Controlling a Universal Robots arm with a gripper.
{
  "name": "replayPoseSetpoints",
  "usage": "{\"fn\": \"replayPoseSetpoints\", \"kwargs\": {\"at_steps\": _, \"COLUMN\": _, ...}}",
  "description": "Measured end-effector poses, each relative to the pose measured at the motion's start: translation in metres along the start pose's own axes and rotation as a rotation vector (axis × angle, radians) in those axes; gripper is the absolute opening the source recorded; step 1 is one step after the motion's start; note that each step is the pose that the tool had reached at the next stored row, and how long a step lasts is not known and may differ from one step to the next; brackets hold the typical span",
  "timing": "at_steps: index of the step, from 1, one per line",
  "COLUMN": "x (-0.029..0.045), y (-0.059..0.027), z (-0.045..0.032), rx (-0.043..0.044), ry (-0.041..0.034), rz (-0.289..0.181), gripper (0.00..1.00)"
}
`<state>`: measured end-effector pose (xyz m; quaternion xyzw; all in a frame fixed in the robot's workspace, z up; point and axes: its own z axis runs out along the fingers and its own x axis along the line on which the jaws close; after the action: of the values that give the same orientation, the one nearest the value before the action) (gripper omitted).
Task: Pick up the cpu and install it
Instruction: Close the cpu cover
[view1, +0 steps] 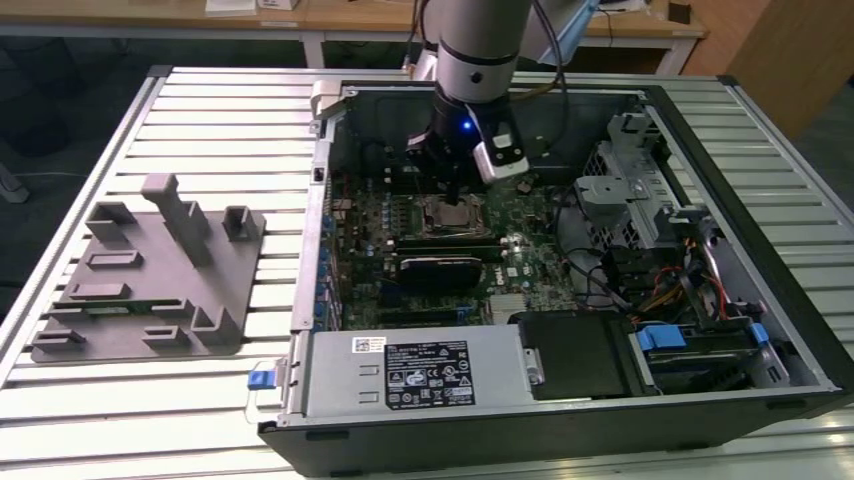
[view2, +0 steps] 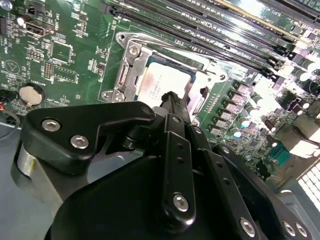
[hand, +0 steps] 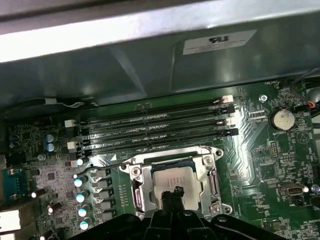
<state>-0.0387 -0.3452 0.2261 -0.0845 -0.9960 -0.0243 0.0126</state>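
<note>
CPU (view1: 454, 212) sits flat in its socket (view1: 424, 205) on the green motherboard (view1: 527, 250), silver top facing up, near the middle of the open computer case (view1: 747, 150). In both wrist views the chip (hand: 176, 177) (view2: 159, 82) lies square inside the metal socket frame (hand: 137, 192) (view2: 131, 65), with bright screws at the frame's corners.

The gripper (view1: 449, 182) hangs straight over the chip, at 12 o'clock from it in the exterior view, with the arm (view1: 478, 40) rising out of the case above it. From the second wrist view its black fingertips (view2: 171, 98) look pressed together with nothing between them, the tip poised just over the edge of the silver lid. The first wrist view shows the same narrow tip (hand: 172, 194) over the chip's near edge. Whether it touches the metal I cannot tell.

A row of long black memory slots (hand: 155, 127) runs beside the socket, and a round coin battery (hand: 281, 119) sits further off on the board.

In the exterior view a dark block (view1: 434, 268) lies at 6 o'clock from the socket, and beyond it a grey power supply (view1: 334, 375) with a label. The case rests on a slatted metal desk (view1: 200, 110), and a grey fixture plate (view1: 147, 270) with upright posts stands at 9 o'clock from the case.
</note>
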Motion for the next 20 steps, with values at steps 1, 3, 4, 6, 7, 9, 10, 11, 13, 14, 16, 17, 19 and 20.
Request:
{"fn": "replayPoseSetpoints", "kwargs": {"at_steps": 1, "x": 0.0012, "y": -0.0003, "z": 0.0013, "rx": -0.0002, "ry": -0.001, "rz": 0.0, "gripper": 0.11}}
{"fn": "replayPoseSetpoints", "kwargs": {"at_steps": 3, "x": 0.0044, "y": -0.001, "z": 0.0036, "rx": -0.0003, "ry": -0.0018, "rz": 0.0, "gripper": 0.11}}
{"fn": "replayPoseSetpoints", "kwargs": {"at_steps": 4, "x": 0.0062, "y": -0.0014, "z": 0.0047, "rx": -0.0004, "ry": -0.0021, "rz": 0.0, "gripper": 0.11}}
{"fn": "replayPoseSetpoints", "kwargs": {"at_steps": 6, "x": 0.0087, "y": -0.0019, "z": 0.0075, "rx": -0.0005, "ry": -0.0033, "rz": 0.0, "gripper": 0.11}}
{"fn": "replayPoseSetpoints", "kwargs": {"at_steps": 7, "x": 0.0098, "y": -0.0022, "z": 0.0089, "rx": -0.0008, "ry": -0.0043, "rz": 0.0, "gripper": 0.11}}
{"fn": "replayPoseSetpoints", "kwargs": {"at_steps": 9, "x": 0.0118, "y": -0.0027, "z": 0.0115, "rx": -0.0013, "ry": -0.0081, "rz": 0.0, "gripper": 0.11}}
{"fn": "replayPoseSetpoints", "kwargs": {"at_steps": 10, "x": 0.0129, "y": -0.003, "z": 0.0127, "rx": -0.0017, "ry": -0.0105, "rz": -0.001, "gripper": 0.11}}
{"fn": "replayPoseSetpoints", "kwargs": {"at_steps": 11, "x": 0.014, "y": -0.0032, "z": 0.0136, "rx": -0.0021, "ry": -0.0129, "rz": -0.001, "gripper": 0.11}}
{"fn": "replayPoseSetpoints", "kwargs": {"at_steps": 13, "x": 0.0158, "y": -0.0036, "z": 0.0146, "rx": -0.0026, "ry": -0.0158, "rz": -0.001, "gripper": 0.11}}
{"fn": "replayPoseSetpoints", "kwargs": {"at_steps": 14, "x": 0.0159, "y": -0.0036, "z": 0.0147, "rx": -0.0026, "ry": -0.0159, "rz": -0.001, "gripper": 0.11}}
{"fn": "replayPoseSetpoints", "kwargs": {"at_steps": 16, "x": 0.0159, "y": -0.0036, "z": 0.0147, "rx": -0.0026, "ry": -0.016, "rz": -0.001, "gripper": 0.11}}
{"fn": "replayPoseSetpoints", "kwargs": {"at_steps": 17, "x": 0.016, "y": -0.0036, "z": 0.015, "rx": -0.0027, "ry": -0.0167, "rz": -0.001, "gripper": 0.11}}
{"fn": "replayPoseSetpoints", "kwargs": {"at_steps": 19, "x": 0.0166, "y": -0.0037, "z": 0.0165, "rx": -0.0036, "ry": -0.0201, "rz": -0.001, "gripper": 0.11}}
{"fn": "replayPoseSetpoints", "kwargs": {"at_steps": 20, "x": 0.0173, "y": -0.004, "z": 0.0174, "rx": -0.0036, "ry": -0.0215, "rz": -0.001, "gripper": 0.11}}
